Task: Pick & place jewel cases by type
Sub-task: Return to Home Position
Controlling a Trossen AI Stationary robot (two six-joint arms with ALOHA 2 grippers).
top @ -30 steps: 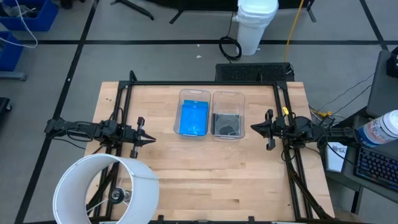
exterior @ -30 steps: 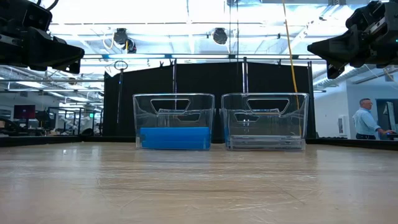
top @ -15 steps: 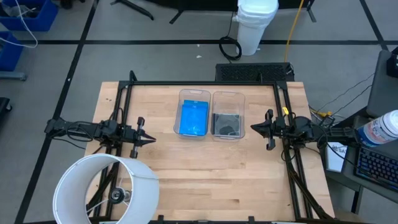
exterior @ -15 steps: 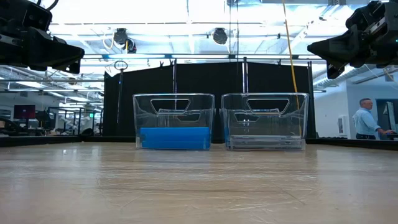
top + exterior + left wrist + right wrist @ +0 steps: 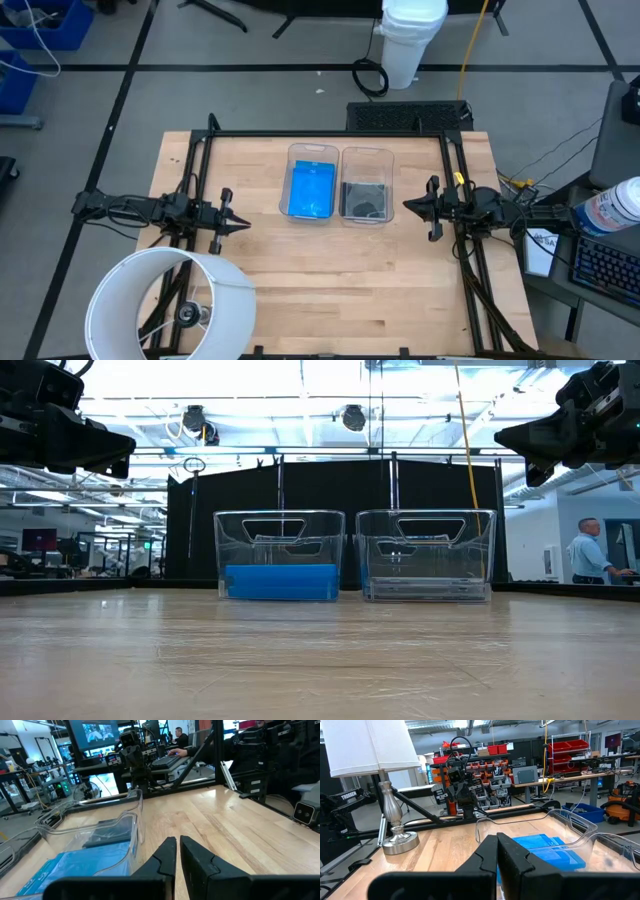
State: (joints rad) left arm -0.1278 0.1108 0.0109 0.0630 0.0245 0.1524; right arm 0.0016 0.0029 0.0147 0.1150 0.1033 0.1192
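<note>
Two clear bins stand side by side at the middle of the table. The left bin holds a stack of blue jewel cases, lying flat on its floor. The right bin holds dark smoky jewel cases. My left gripper hovers shut at the table's left side, pointing level toward the bins, with nothing between its fingers. My right gripper hovers shut at the right side, facing the bins, also with nothing in it.
A lamp with a white shade stands at the near left corner of the table; its metal foot rests on the wood. Black frame rails run along the far and side edges. A person stands in the room beyond the table.
</note>
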